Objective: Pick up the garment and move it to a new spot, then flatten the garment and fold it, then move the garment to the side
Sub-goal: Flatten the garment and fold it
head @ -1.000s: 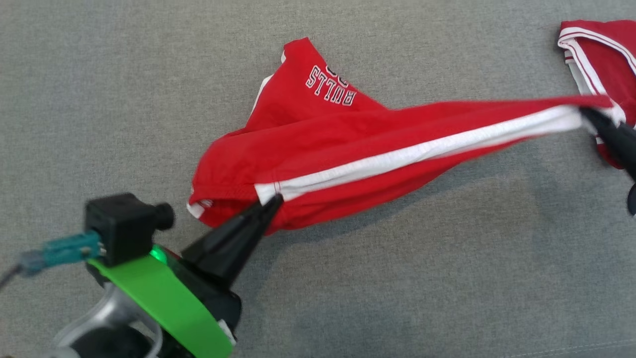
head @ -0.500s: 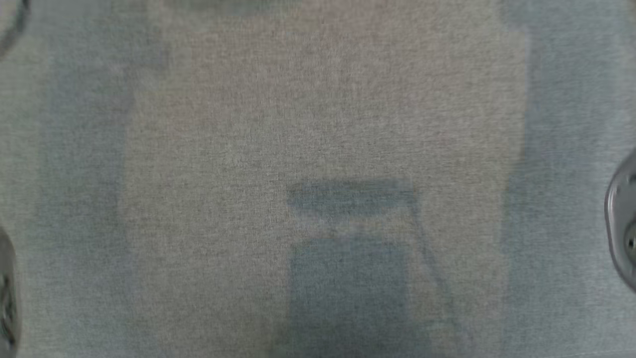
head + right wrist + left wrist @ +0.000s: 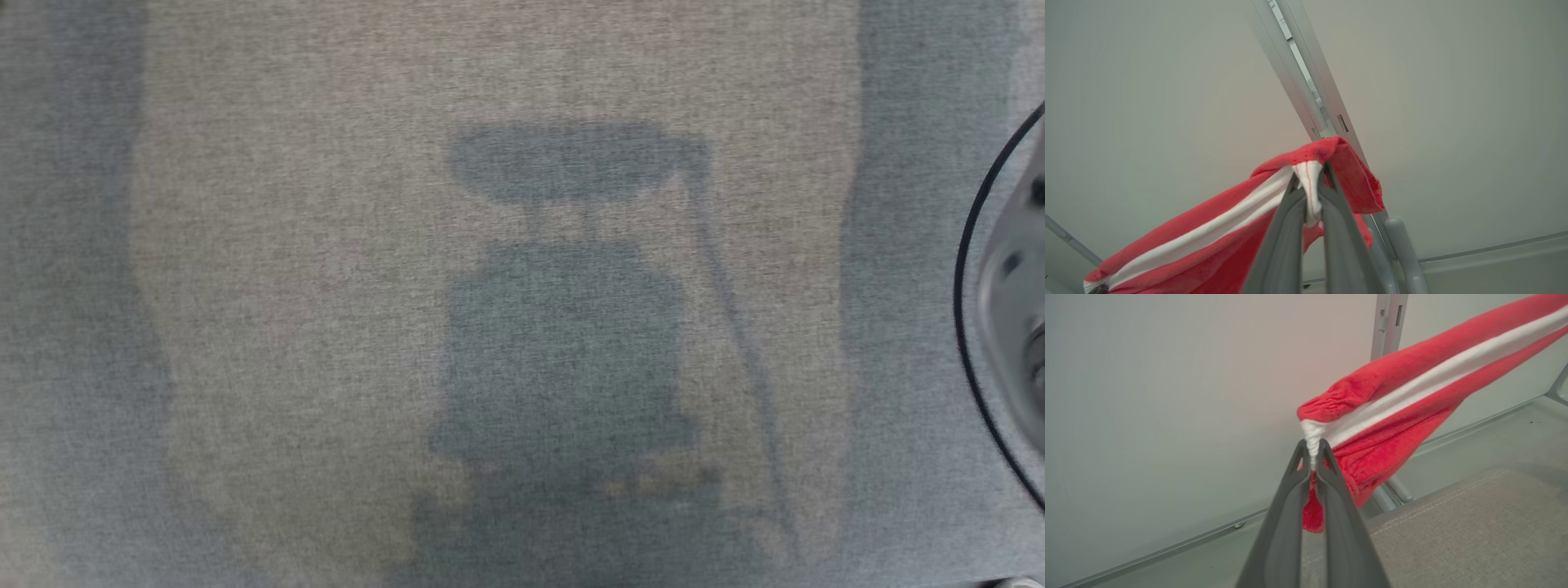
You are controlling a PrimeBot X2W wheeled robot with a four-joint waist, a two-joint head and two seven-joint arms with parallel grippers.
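At the tip of the left tool [image 3: 1313, 447], the two fingers are pressed together on the white stripe [image 3: 1437, 371] at one end of the red garment [image 3: 1392, 428]. The right tool [image 3: 1310, 181] pinches the same stripe at the opposite end. The garment hangs stretched between them, raised off the grey bench [image 3: 245, 327], probably so that it spreads out for laying flat.

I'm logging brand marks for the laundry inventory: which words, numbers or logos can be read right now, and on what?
None: no word, number or logo can be read.
Red garment with a white stripe: plain cloth where the left gripper and the right gripper pinch it.
Grey woven surface: no print, shadows across it.
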